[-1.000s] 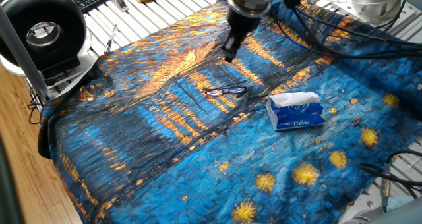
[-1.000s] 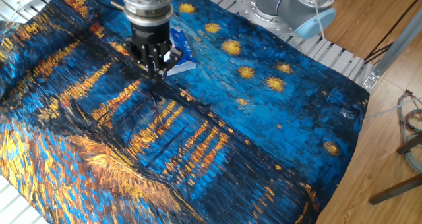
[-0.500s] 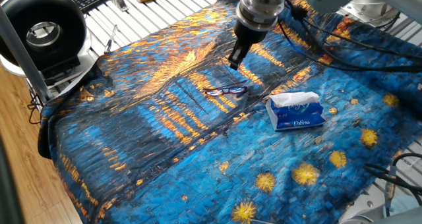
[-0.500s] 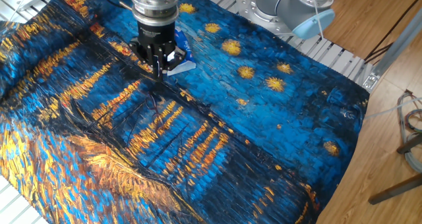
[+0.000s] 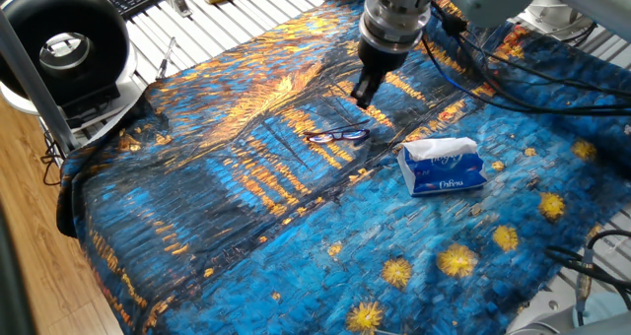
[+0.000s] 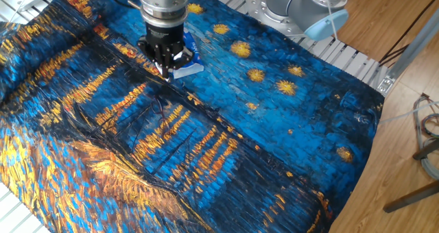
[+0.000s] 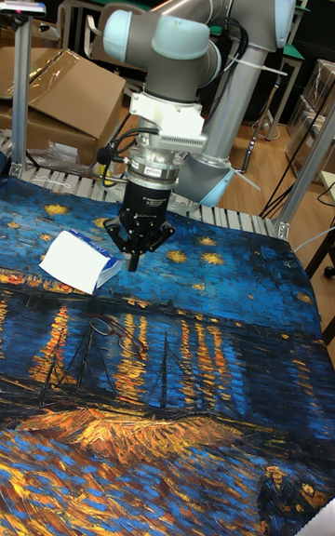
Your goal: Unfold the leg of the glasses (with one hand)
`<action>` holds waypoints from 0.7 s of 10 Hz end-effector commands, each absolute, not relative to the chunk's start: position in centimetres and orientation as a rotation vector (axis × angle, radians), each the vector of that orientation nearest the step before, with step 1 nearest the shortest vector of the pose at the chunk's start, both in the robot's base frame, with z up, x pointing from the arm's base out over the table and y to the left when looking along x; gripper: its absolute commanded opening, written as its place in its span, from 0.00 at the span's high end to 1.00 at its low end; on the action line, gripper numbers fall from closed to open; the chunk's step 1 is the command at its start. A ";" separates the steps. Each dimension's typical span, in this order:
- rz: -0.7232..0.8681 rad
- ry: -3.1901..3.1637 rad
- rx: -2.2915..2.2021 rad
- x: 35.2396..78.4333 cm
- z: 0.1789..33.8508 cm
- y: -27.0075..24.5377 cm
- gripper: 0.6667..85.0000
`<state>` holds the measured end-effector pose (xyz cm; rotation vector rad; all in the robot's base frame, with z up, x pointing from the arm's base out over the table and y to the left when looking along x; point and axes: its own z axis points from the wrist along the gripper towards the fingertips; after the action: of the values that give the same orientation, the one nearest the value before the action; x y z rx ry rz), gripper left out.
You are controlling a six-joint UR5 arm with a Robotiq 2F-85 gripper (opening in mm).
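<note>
Shifted since the earlier frames: the gripper (image 5: pixel 364 100) has travelled right and slightly toward the tissue pack in one fixed view, from over the orange band to a spot just up-right of the glasses; glasses and tissue pack lie where they lay before.

Inventory, left to right in one fixed view:

1. Black round fan (image 5: pixel 61 41) on a white base, at the far left edge, off the cloth.
2. Painted cloth (image 5: pixel 246 227), blue with orange streaks and yellow stars, covering the table, rumpled at its left border.
3. Glasses (image 5: pixel 336 135), dark reddish-purple thin frame, lying flat on the cloth near its middle, across orange streaks and blue. Nothing touches them. In the tall fixed view they show as a faint thin outline (image 7: pixel 113 328) below the tissue pack; whether the legs are folded cannot be told.
4. Gripper, black, two-fingered, pointing down, hanging above the cloth near the glasses and apart from them. Fingers appear close together at the tips, holding nothing. In the other fixed view (image 6: pixel 167 72) it stands in front of the tissue pack; in the tall fixed view (image 7: pixel 134 261) it hangs just right of the pack.
5. Tissue pack (image 5: pixel 443 167), blue and white, white sheet rising from its top, on the cloth right of the glasses, well apart from them.
6. Black cables (image 5: pixel 513 69), trailing from the arm across the cloth's upper right.
</note>
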<state>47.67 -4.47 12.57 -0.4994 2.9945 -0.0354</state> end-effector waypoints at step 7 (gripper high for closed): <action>0.010 2.951 -0.655 47.8 12.4 -3.6 0.68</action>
<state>46.73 -4.51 12.25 -0.5919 3.0119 -0.0310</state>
